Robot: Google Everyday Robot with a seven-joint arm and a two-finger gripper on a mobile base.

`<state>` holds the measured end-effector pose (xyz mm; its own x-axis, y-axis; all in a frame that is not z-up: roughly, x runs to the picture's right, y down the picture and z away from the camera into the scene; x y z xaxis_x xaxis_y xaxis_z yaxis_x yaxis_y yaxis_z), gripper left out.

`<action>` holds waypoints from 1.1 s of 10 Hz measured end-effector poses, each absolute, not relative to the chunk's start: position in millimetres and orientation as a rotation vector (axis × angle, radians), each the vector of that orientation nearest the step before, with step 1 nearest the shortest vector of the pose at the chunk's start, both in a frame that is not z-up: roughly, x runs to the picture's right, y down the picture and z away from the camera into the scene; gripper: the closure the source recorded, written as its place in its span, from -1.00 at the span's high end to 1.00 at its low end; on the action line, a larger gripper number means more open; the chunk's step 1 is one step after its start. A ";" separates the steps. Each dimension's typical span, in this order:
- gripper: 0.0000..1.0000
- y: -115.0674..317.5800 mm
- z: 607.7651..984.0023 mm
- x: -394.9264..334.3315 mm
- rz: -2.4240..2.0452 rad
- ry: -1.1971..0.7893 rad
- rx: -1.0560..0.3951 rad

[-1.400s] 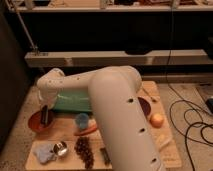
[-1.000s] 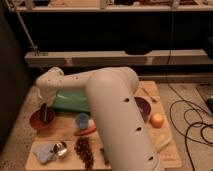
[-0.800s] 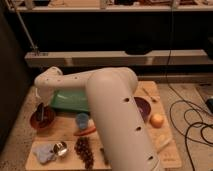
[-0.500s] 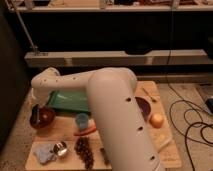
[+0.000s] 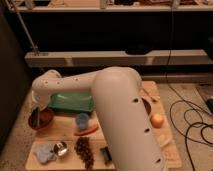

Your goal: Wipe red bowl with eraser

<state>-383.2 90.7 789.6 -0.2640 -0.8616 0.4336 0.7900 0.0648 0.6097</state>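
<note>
The red bowl (image 5: pixel 42 120) sits at the left edge of the wooden table (image 5: pixel 65 135). My white arm sweeps from the lower right across the table to it. The gripper (image 5: pixel 36 114) hangs at the arm's end, right over the bowl's left half. A slim dark block, the eraser (image 5: pixel 36 118), stands in the gripper with its lower end inside the bowl, against the darker inside. The arm's wrist covers the top of the gripper.
Behind the bowl lies a green tray (image 5: pixel 70 102). A blue cup (image 5: pixel 82 120), a red-orange vegetable (image 5: pixel 86 131), a metal cup (image 5: pixel 61 148), a blue cloth (image 5: pixel 44 152), grapes (image 5: pixel 85 150) and a stubby black block (image 5: pixel 105 155) crowd the front. An orange (image 5: pixel 157 120) lies right; cables (image 5: pixel 192 125) cross the floor.
The arm's end has swung left and slightly up, carrying the gripper from the bowl's middle to its left half. Nothing else on the table has moved.
</note>
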 end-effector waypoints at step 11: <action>-1.00 58.7 827.9 -361.7 -1.578 -0.849 0.079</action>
